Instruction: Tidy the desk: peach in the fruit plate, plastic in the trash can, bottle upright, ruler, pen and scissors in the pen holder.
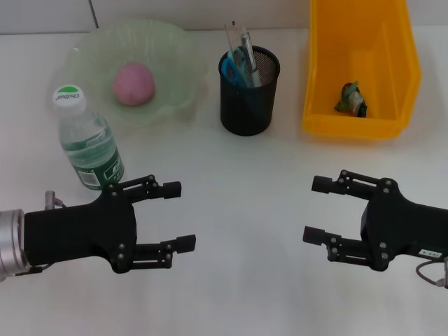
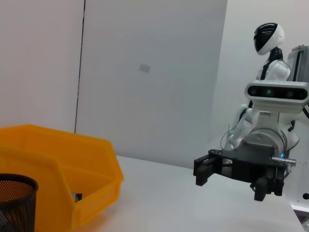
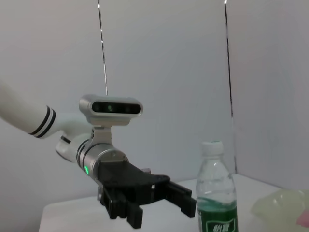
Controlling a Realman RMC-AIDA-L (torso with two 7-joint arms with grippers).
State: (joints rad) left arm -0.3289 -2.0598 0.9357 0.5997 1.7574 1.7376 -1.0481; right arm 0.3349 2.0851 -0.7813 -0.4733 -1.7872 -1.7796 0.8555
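While both grippers hover empty near the front of the desk, left gripper (image 1: 178, 215) and right gripper (image 1: 316, 209) have fingers spread apart. Peach (image 1: 133, 84) lies in the plate (image 1: 178, 63) far left, bottle (image 1: 87, 140) upright beside it. Scissors (image 1: 234, 66) stand in the holder (image 1: 248, 98); plastic (image 1: 350, 98) lies in the bin (image 1: 392, 42).

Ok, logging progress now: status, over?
Left tool and right tool open, empty. Pink peach in plate, clear plastic bottle upright. Nothing in the way.
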